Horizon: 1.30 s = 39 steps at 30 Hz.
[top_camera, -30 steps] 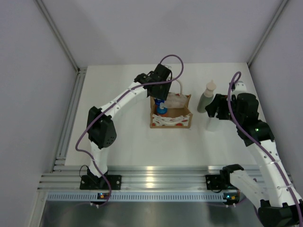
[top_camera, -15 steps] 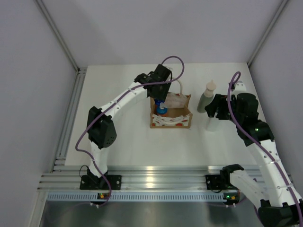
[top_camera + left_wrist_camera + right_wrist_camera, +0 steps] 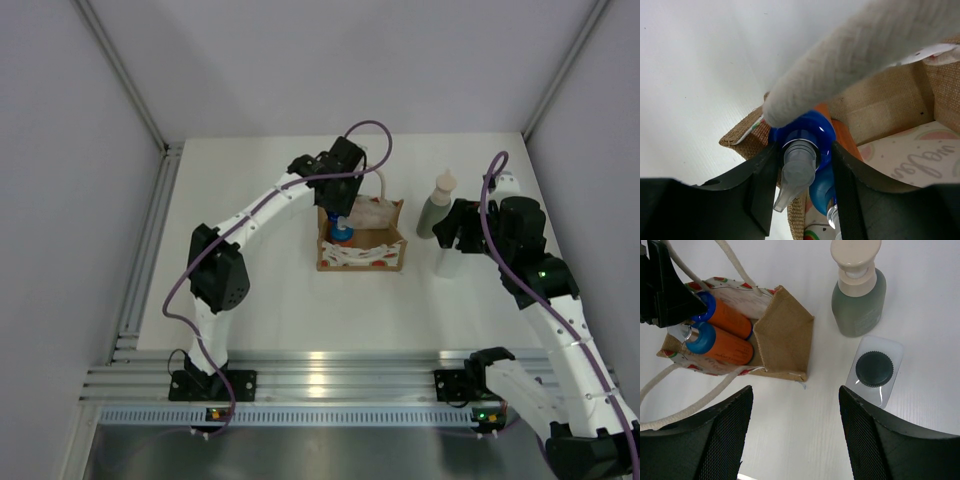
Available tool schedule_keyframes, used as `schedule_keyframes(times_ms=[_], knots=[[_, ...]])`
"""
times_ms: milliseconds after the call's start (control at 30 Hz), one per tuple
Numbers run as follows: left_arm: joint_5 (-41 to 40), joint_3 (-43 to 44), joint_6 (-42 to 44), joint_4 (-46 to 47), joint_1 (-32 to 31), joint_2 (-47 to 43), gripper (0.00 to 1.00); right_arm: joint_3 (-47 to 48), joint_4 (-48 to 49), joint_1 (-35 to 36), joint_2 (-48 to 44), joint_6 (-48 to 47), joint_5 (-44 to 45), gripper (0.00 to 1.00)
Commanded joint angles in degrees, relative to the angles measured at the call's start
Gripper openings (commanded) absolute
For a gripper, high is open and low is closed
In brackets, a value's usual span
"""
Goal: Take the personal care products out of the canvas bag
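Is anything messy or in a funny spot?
Nothing is spilled. One funny thing: the cream handle of the canvas bag droops across an orange bottle's blue top, right where the left gripper is reaching, so it might get in the way.

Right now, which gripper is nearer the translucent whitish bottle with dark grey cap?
Right. The right gripper hangs over the translucent whitish bottle; the left gripper is at the tan canvas bag, straddling the pump of an orange bottle.
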Motion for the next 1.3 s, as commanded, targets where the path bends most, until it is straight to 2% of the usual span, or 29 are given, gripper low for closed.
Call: schedule_keyframes(times_ms=[0,33,233,333,367,400,1267], knots=[[0.1,2.4,0.5,-1.6,-0.1,2.5,0.48,-0.2,1.1,1.0,-0.3,-0.4,-0.5,0.67],[0.5,2.4,0.5,-1.6,-0.1,2.6,0.48,-0.2,1.0,0.9,-0.3,-0.4,-0.6,0.67],[0.5,2.7,0.2,-1.7,-0.1,1.8,0.31,-0.1,1.1,1.1,-0.4,-0.6,-0.4,0.67],[0.2,2.9,0.3,-1.7,-0.1,1.2,0.13,-0.2,1.0,1.1,-0.3,-0.6,-0.4,0.67],[-0.2,3.0,0.3,-1.7,-0.2,1.0,0.10,-0.2,1.0,1.1,-0.3,-0.5,-0.4,0.67],[-0.3,3.1,0.3,-1.7,-0.1,0.9,0.01,-0.3,1.1,1.1,-0.4,-0.5,-0.4,0.67],[-3.1,10.7,-2.7,-1.6,-0.2,-1.2,0.00,-0.3,1.0,1.2,-1.0,-0.5,-0.2,0.67]])
